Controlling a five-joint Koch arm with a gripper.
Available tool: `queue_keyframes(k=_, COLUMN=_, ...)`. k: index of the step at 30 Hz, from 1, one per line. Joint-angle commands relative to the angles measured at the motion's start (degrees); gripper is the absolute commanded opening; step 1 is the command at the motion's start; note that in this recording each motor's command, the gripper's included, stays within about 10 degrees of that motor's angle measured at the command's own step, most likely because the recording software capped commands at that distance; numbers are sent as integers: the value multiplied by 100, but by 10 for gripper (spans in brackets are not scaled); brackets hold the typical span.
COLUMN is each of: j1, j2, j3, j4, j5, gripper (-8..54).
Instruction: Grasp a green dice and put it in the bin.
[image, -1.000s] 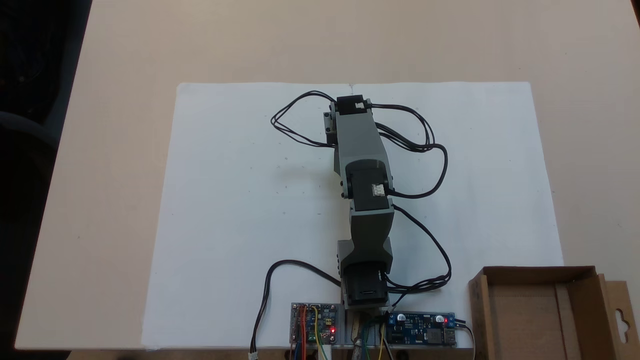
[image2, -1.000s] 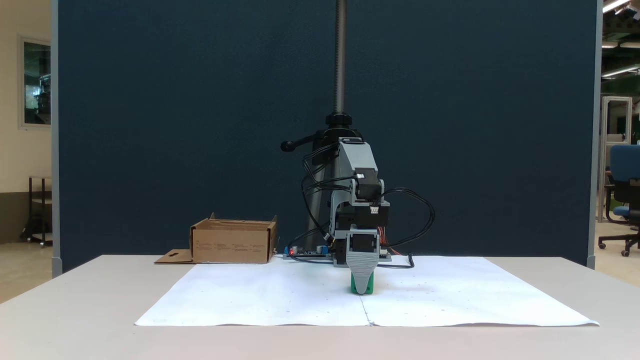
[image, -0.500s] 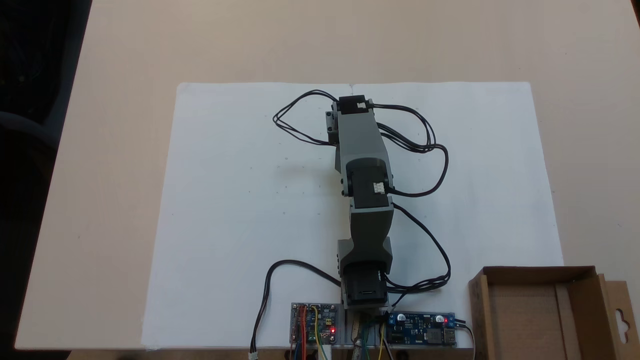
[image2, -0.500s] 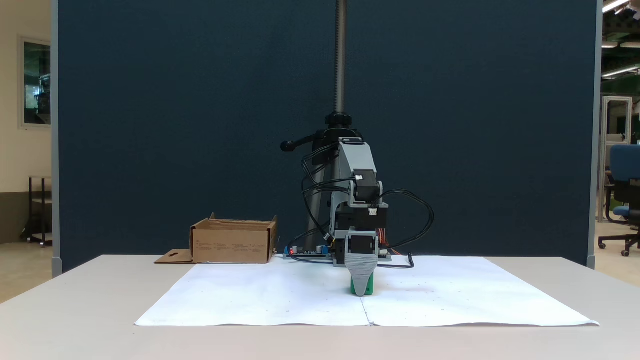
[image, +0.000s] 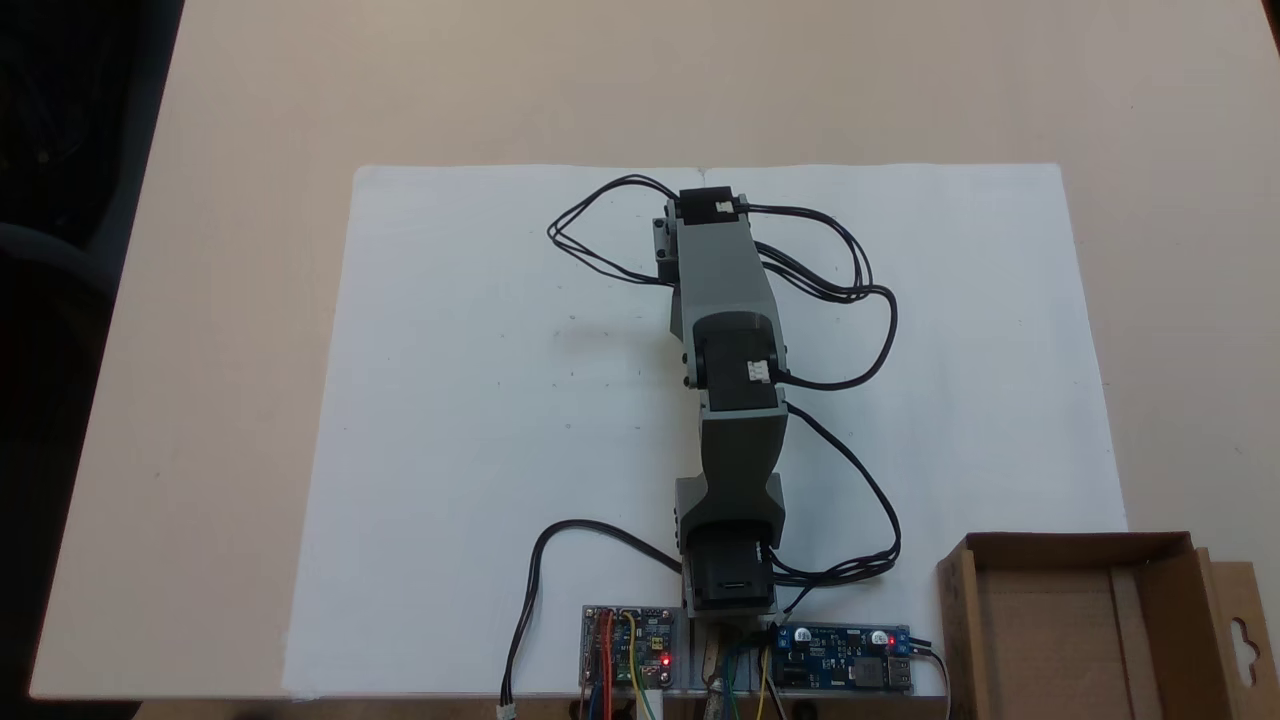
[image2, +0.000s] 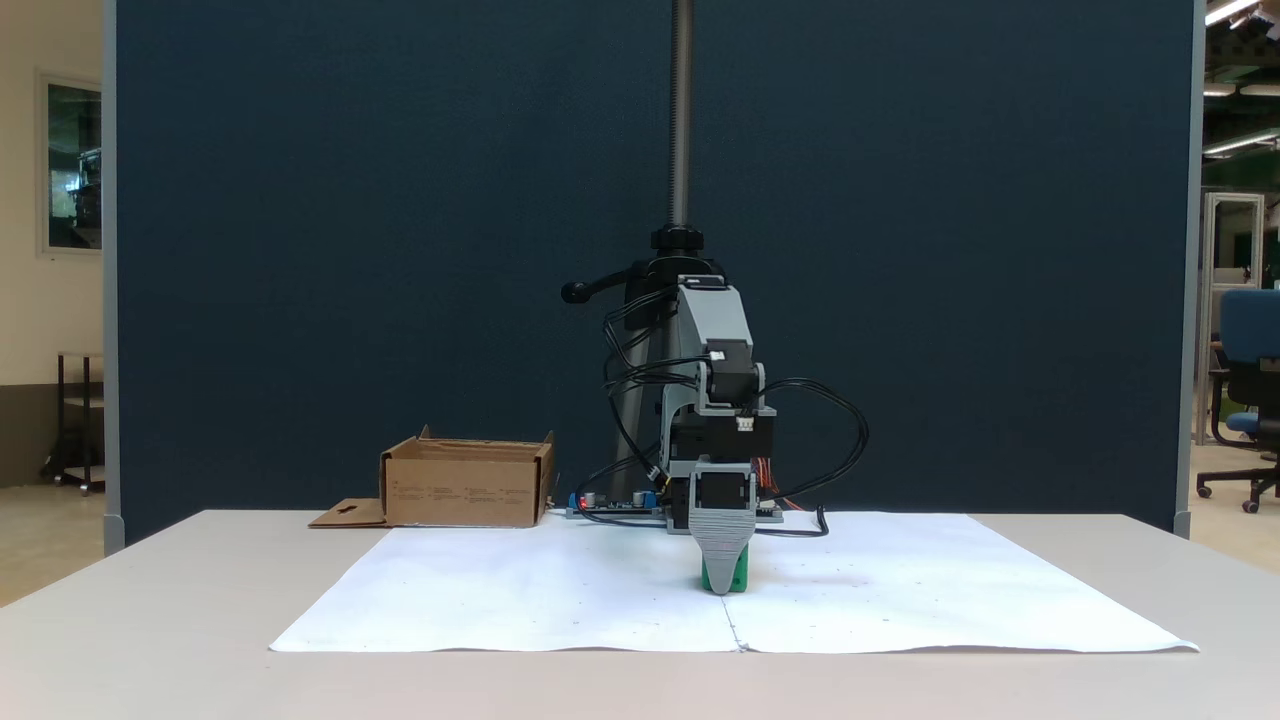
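Observation:
The green dice (image2: 738, 577) sits on the white paper, low in front of the arm's base. My gripper (image2: 723, 586) points straight down onto it, and one grey jaw covers the middle of the dice, so green shows on both sides of the tip. The second jaw lies behind the first, so I cannot see whether the jaws are closed on the dice. In the fixed view from above, the stretched grey arm (image: 725, 300) hides both gripper and dice. The bin (image: 1040, 630), a brown cardboard box, stands beside the arm's base and appears left of the arm in the other fixed view (image2: 465, 492).
A white paper sheet (image: 480, 400) covers the middle of the beige table (image: 200, 300). Two circuit boards (image: 628, 645) (image: 845, 660) and looping black cables (image: 860, 290) lie around the base. The bin's flap (image: 1240, 630) with its hang-hole lies flat. A metal pole (image2: 681, 110) rises behind the arm.
The arm has barely moved, keeping the gripper tip low over the dice. The dice and the bin stay in place.

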Motion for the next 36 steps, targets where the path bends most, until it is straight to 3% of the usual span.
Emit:
queue_keyframes(k=1, j1=-44, j2=97, j3=-167, j4=-237, j5=220, gripper=263)
queue_keyframes(k=5, j1=-26, j2=88, j3=-167, j4=-237, j5=220, gripper=269)
queue_keyframes(k=9, j1=44, j2=176, j3=-123, j4=-229, j5=237, gripper=121)
queue_keyframes(k=17, j1=633, j2=765, j3=-141, j4=-448, j5=229, gripper=119)
queue_keyframes(k=24, j1=1890, j2=1854, j3=-158, j4=-1380, j5=88, gripper=119)
queue_keyframes(k=36, j1=4113, j2=2663, j3=-158, j4=-1749, j5=-466, gripper=119)
